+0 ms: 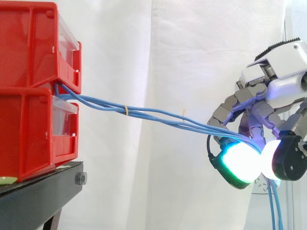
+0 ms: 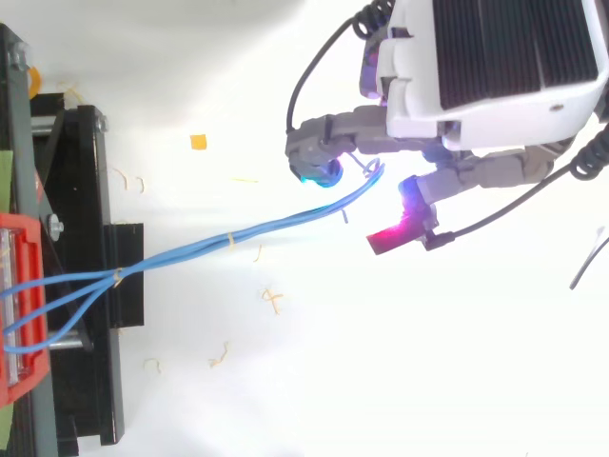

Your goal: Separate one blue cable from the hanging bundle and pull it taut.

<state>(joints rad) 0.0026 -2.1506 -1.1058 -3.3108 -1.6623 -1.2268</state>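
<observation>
A bundle of thin blue cables (image 1: 144,112) comes out between the two stacked red bins (image 1: 29,86) at the left and runs nearly straight to the right, sloping a little downward. Yellow ties (image 1: 125,109) bind the strands together. My hand (image 1: 254,98) is at the right, fingers curled, with the strands pinched between the glowing green fingertip (image 1: 240,163) and the white one. Past the pinch the loose ends (image 1: 274,211) hang down. From above, the cables (image 2: 238,238) reach my hand (image 2: 476,76) beside its cyan fingertip (image 2: 319,174). I cannot tell whether one strand is apart from the others.
The bins rest on a black stand (image 1: 43,191), seen from above at the left edge (image 2: 86,190). Small yellow scraps (image 2: 198,142) lie scattered on the white floor under the cables. A white curtain hangs behind.
</observation>
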